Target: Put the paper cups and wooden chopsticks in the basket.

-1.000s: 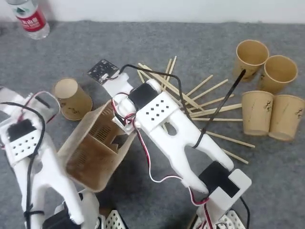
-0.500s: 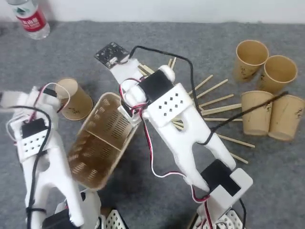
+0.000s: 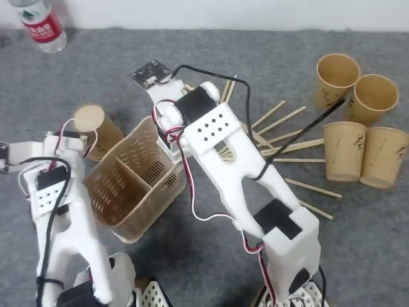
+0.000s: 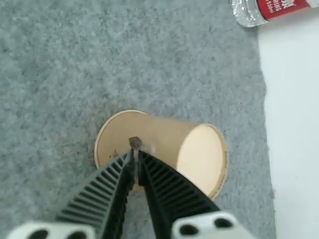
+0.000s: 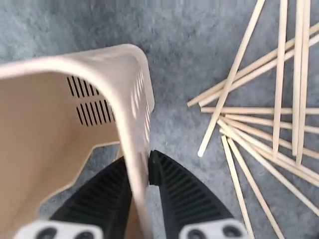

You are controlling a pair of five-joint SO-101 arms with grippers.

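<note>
A tan slotted basket [image 3: 156, 204] with two compartments stands upright on the grey mat. My right gripper [image 5: 144, 162] is shut on its right wall [image 5: 132, 99], at the basket's far corner [image 3: 167, 139] in the high view. A paper cup [image 4: 164, 144] lies on its side left of the basket [image 3: 99, 131]. My left gripper [image 4: 135, 149] is shut with its tips right over that cup and nothing between the fingers. Wooden chopsticks [image 3: 275, 144] lie scattered right of the basket [image 5: 259, 129]. Several more paper cups [image 3: 344, 150] sit at the far right.
A plastic bottle [image 3: 41, 22] lies at the mat's far left corner [image 4: 264, 10], by the white wall. Both arm bases crowd the near edge. Open mat lies near the front right.
The right arm has swung the basket from tipped over to upright. The left arm has moved in over the lying cup.
</note>
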